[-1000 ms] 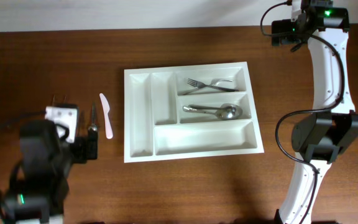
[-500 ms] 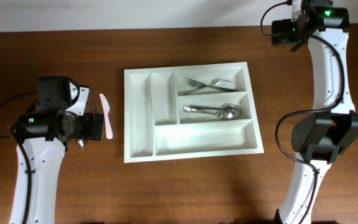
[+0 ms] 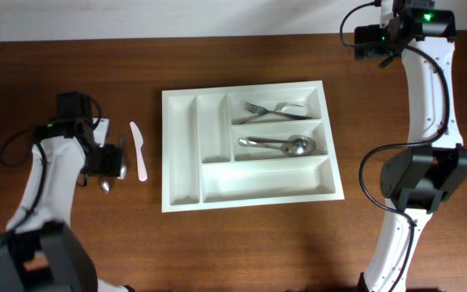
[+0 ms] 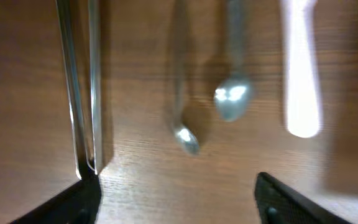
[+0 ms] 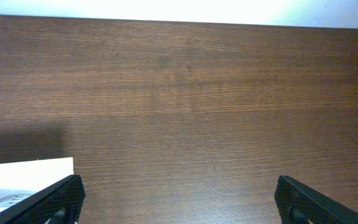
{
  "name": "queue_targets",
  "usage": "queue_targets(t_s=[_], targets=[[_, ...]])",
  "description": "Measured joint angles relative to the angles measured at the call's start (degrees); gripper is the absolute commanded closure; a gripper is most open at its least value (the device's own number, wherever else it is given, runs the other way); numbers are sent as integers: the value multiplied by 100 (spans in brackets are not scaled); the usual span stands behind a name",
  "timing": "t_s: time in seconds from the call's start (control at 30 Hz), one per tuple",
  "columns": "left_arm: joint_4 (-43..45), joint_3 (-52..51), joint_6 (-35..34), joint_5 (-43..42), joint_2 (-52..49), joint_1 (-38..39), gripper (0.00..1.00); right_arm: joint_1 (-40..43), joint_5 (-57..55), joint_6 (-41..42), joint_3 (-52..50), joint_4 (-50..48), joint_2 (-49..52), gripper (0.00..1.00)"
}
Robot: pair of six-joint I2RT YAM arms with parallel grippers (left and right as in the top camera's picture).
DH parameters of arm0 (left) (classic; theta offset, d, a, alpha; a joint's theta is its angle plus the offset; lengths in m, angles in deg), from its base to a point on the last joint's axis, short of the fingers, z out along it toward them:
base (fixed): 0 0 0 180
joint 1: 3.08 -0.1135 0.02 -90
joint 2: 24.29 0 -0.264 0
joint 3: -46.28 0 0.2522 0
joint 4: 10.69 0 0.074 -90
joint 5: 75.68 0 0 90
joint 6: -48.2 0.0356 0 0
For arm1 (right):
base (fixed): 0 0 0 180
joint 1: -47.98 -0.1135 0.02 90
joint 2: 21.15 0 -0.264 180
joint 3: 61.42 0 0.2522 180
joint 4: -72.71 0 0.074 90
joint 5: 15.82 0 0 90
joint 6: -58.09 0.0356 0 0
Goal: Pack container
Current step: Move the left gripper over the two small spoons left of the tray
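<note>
The white container [image 3: 181, 154] lies mid-table with forks [image 3: 274, 109] in its top wide compartment and spoons [image 3: 278, 145] in the middle one. The other compartments are bare. My left gripper [image 3: 106, 165] is open and empty, moving over loose cutlery left of the container. The left wrist view shows its fingers [image 4: 176, 202] apart above two metal spoons [image 4: 232, 99], a white plastic knife [image 4: 300, 81] and two thin metal handles [image 4: 82, 93]. My right gripper [image 3: 369, 40] is open and empty at the far right, and its wrist view shows the fingers [image 5: 179, 199] over bare wood.
The white plastic knife [image 3: 139, 151] lies between my left gripper and the container's left wall. A spoon bowl [image 3: 104, 187] pokes out below the left gripper. A corner of the container [image 5: 23, 174] shows in the right wrist view. The right arm [image 3: 424, 174] stands right of the container.
My left arm has changed pose and its gripper has come down over the loose cutlery left of the container. The right arm and the container have not moved.
</note>
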Motion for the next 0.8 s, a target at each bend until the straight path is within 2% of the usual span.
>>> queue_targets(t_s=[0.23, 0.6, 0.8], targets=[[363, 0, -212, -396, -774, -450, 43, 0, 0, -2, 2, 0, 0, 1], [1062, -2, -269, -645, -874, -450, 53, 0, 0, -2, 2, 0, 0, 1], [1270, 0, -378, -654, -876, -450, 54, 0, 2, -4, 2, 0, 0, 1]])
